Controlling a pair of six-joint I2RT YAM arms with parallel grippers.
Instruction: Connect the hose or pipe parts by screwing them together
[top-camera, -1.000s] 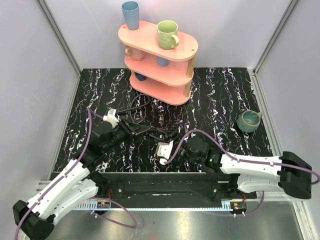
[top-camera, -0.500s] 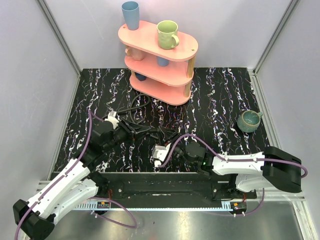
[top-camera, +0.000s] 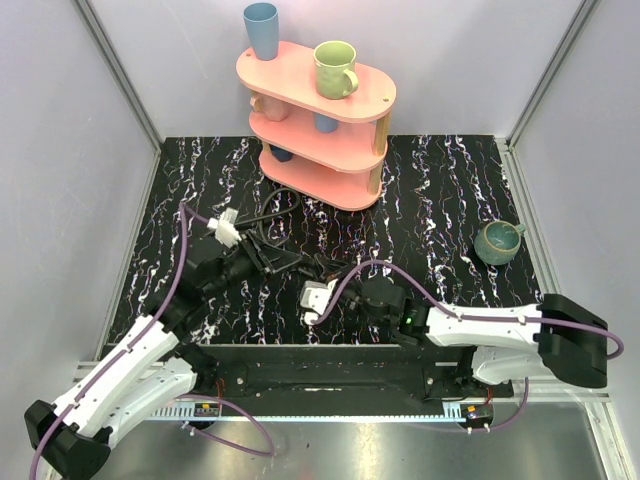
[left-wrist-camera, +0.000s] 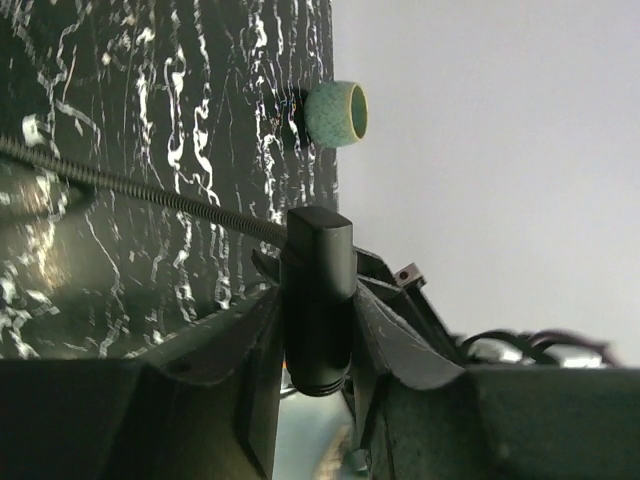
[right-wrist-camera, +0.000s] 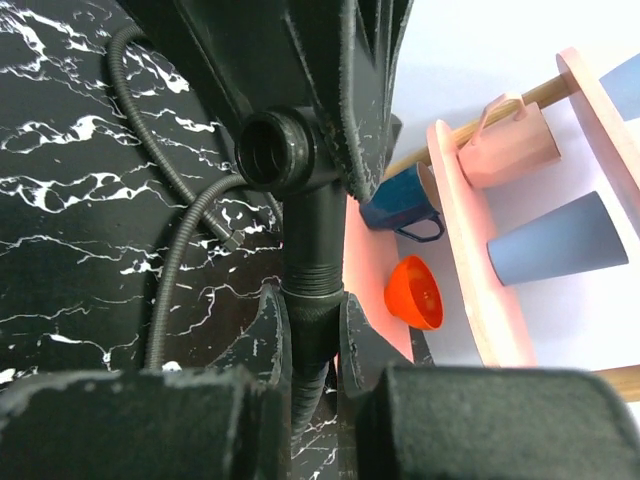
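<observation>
Thin black hose lengths (top-camera: 283, 248) lie tangled on the dark marbled table between the two arms. In the left wrist view my left gripper (left-wrist-camera: 318, 290) is shut on a black pipe fitting (left-wrist-camera: 318, 270), smooth end toward the camera, and a ribbed hose (left-wrist-camera: 150, 192) runs off to the left. My right gripper (right-wrist-camera: 312, 305) is shut on the knurled nut (right-wrist-camera: 313, 325) of a hose end. That nut sits against the fitting's threaded stem (right-wrist-camera: 311, 250), below its open round socket (right-wrist-camera: 275, 150). From above, the left gripper (top-camera: 262, 258) and right gripper (top-camera: 340, 278) meet near the table's middle.
A pink three-tier shelf (top-camera: 290, 70) with mugs stands at the back centre. An orange bowl (right-wrist-camera: 413, 292) and a dark blue mug (right-wrist-camera: 400, 200) sit on its lower tiers. A green mug (top-camera: 497, 241) stands on the table at the right. More hose loops (right-wrist-camera: 170, 260) lie beside the grippers.
My right gripper has gone from part open to shut on the hose nut, while its arm reached left toward the left gripper. The left gripper kept its grip and shifted slightly farther.
</observation>
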